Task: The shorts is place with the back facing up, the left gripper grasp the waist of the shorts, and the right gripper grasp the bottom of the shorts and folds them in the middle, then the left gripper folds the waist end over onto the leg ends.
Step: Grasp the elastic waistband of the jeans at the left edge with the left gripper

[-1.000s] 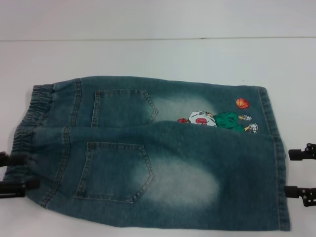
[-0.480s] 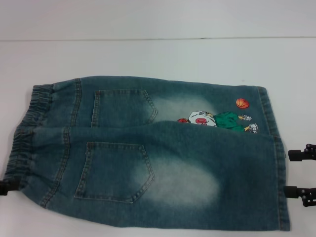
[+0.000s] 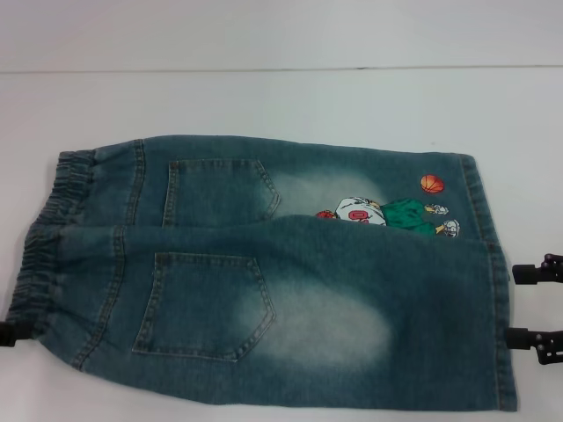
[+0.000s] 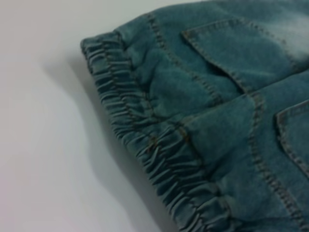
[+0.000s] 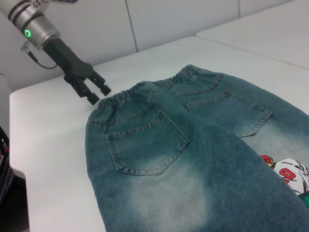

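Note:
The denim shorts (image 3: 290, 290) lie back side up on the white table, two patch pockets showing. The near leg overlaps the far one and covers part of the cartoon print (image 3: 387, 214) by the orange ball (image 3: 432, 183). The ruffled waist (image 3: 48, 237) points left, also shown close in the left wrist view (image 4: 145, 140). The leg hems (image 3: 500, 334) point right. My left gripper (image 5: 96, 93) hovers open just off the waist (image 5: 145, 89), only a sliver (image 3: 4, 332) showing in the head view. My right gripper (image 3: 535, 306) stands open just beyond the hems, holding nothing.
The white table (image 3: 264, 97) runs back to a seam with a second white surface. In the right wrist view the table's edge (image 5: 19, 169) drops to a dark gap at the lower left, and pale wall panels stand behind the left arm (image 5: 36, 26).
My left gripper has drawn back leftward from the waist, from two fingers showing to a sliver at the frame edge. The right gripper and the shorts have barely moved.

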Robot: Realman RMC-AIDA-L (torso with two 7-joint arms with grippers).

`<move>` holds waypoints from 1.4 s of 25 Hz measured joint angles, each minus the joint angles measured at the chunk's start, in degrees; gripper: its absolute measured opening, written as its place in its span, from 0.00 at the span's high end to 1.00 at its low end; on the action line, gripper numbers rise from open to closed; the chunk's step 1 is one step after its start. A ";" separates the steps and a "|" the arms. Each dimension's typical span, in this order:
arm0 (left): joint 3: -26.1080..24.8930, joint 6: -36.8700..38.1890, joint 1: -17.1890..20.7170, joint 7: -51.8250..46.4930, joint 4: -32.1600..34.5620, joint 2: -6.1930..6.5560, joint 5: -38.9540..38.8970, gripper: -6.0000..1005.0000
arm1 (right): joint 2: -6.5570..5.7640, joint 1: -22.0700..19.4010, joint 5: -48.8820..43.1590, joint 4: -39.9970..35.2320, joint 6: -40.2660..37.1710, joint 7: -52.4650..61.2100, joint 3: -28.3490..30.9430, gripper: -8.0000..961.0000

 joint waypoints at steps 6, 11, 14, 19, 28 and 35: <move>0.75 -1.21 -0.53 -0.58 -0.09 -0.65 1.51 0.16 | -0.05 0.51 0.00 0.00 0.04 0.36 -0.19 0.02; 1.39 -0.91 -0.55 -0.57 -0.10 -0.84 1.56 0.17 | -0.12 0.63 0.01 0.00 0.11 0.58 -0.16 0.02; 2.33 -0.73 -0.60 -0.42 -0.10 -0.83 1.63 0.18 | -0.15 0.61 0.01 0.00 0.14 0.61 0.00 0.02; 3.82 -1.16 -0.65 -0.77 -0.16 -0.77 1.92 0.22 | -0.02 0.59 0.00 0.01 0.12 1.39 -0.35 0.02; 4.04 -0.36 -1.40 -0.43 -0.27 -0.55 1.61 0.53 | 0.01 0.15 -0.05 0.00 0.08 1.63 -0.13 0.02; 4.24 0.07 -1.59 -0.40 0.06 -0.82 1.05 0.78 | -0.10 -0.02 -0.06 -0.10 -0.61 3.46 -0.21 0.02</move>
